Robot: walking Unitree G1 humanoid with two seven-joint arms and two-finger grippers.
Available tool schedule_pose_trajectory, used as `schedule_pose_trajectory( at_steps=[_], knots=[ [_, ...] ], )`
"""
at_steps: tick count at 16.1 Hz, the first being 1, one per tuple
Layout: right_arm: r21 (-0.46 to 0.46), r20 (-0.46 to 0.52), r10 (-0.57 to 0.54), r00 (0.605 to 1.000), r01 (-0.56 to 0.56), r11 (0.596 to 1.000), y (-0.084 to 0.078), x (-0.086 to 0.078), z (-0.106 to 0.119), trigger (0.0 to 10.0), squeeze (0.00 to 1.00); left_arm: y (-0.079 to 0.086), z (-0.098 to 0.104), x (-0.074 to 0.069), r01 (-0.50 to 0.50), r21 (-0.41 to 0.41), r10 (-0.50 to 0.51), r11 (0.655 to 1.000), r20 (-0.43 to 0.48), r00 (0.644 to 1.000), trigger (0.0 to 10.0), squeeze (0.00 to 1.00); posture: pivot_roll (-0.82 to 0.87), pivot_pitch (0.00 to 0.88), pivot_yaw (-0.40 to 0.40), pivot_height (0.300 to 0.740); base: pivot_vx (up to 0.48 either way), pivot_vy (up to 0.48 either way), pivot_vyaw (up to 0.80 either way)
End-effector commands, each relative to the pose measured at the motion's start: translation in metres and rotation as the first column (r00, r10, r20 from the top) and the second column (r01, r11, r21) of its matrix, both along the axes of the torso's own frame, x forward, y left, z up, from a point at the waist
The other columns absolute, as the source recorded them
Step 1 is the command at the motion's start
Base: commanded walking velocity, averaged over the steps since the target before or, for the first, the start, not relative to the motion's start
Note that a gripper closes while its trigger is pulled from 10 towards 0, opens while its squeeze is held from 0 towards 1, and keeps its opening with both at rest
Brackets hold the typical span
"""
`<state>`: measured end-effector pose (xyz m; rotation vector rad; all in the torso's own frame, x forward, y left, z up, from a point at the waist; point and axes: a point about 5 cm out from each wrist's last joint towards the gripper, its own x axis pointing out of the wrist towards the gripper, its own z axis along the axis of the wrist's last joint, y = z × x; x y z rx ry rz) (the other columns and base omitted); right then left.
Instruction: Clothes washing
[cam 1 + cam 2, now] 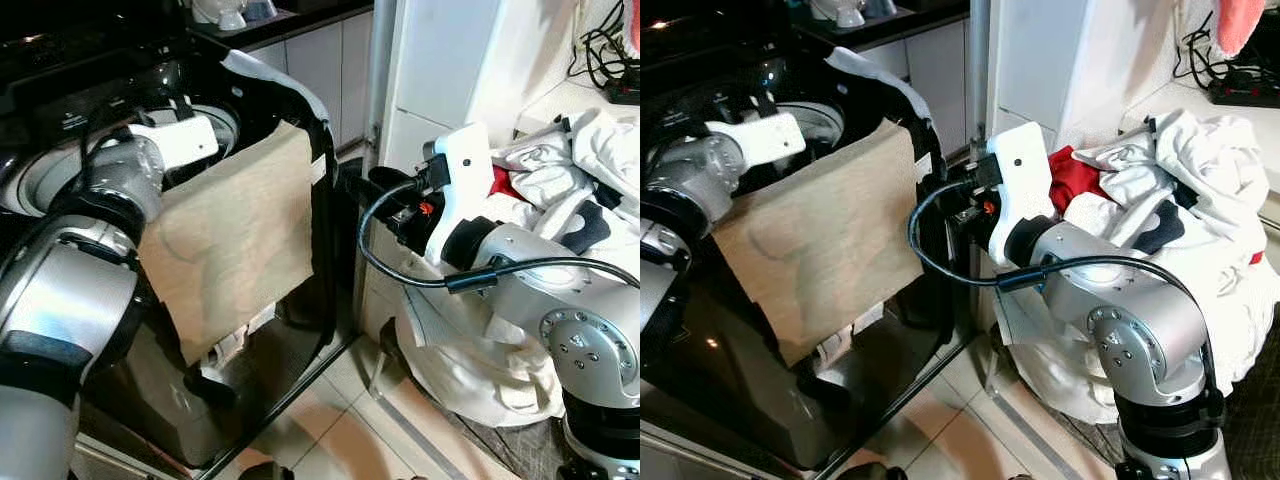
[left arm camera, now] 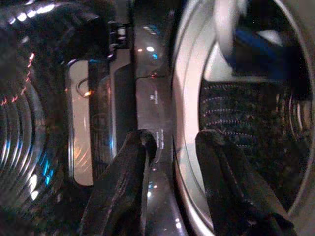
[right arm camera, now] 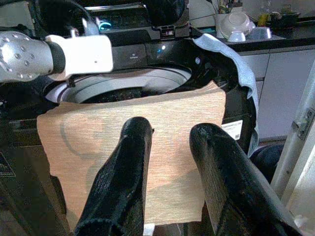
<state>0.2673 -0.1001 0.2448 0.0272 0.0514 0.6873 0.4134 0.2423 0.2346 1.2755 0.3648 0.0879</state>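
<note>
A black top-loading washer (image 1: pixel 150 390) stands at the left with its lid up. A tan cloth (image 1: pixel 240 240) hangs over its front rim, down the front panel. My left arm (image 1: pixel 180 140) reaches over the opening; my left gripper (image 2: pixel 174 140) is open above the rim, and white and blue laundry (image 2: pixel 251 44) lies in the drum (image 2: pixel 236 108). My right gripper (image 3: pixel 172 129) is open and holds nothing, pointed at the tan cloth from the washer's right side, a short way off. A heap of mostly white clothes (image 1: pixel 1170 180) with a red garment (image 1: pixel 1075 175) sits at the right.
A grey-blue cloth (image 3: pixel 231 54) lies over the washer's back right corner. A tall white cabinet (image 1: pixel 440 60) stands between the washer and the clothes heap. Bowls (image 3: pixel 236 24) sit on a counter behind. Cables (image 1: pixel 610 60) lie at the far right. Tiled floor (image 1: pixel 330 430) shows below.
</note>
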Motion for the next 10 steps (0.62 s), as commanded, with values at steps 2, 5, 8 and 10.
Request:
schedule_pose_trajectory(
  at_steps=[2,5,8,10],
  knots=[
    [0.046,0.052,-0.066,0.996,0.064,0.997,-0.004,0.004,0.007,10.0,0.0,-0.013,0.031,0.007,0.061,-0.381,0.031,0.923,0.233,0.972,10.0,0.0,-0.13,0.0,0.119,0.74,0.0,0.0,0.0],
    [0.091,0.103,-0.383,0.918,0.375,0.923,-0.036,0.024,0.016,10.0,0.0,-0.034,0.04,0.011,0.231,-0.799,0.133,0.555,0.359,0.924,10.0,0.0,-0.13,0.0,0.129,0.74,0.0,0.0,0.0],
    [0.006,0.145,-0.524,0.839,0.529,0.849,-0.072,0.031,0.02,10.0,1.0,-0.062,0.036,0.013,0.342,-0.895,0.078,0.286,0.377,0.923,10.0,0.0,-0.12,0.0,0.112,0.74,0.0,0.0,0.0],
    [-0.083,0.169,-0.634,0.755,0.651,0.754,-0.104,0.038,0.021,10.0,1.0,-0.089,0.027,0.007,0.493,-0.841,-0.082,0.223,0.488,0.869,10.0,0.0,-0.1,0.0,0.094,0.74,0.0,0.0,0.0]
  ],
)
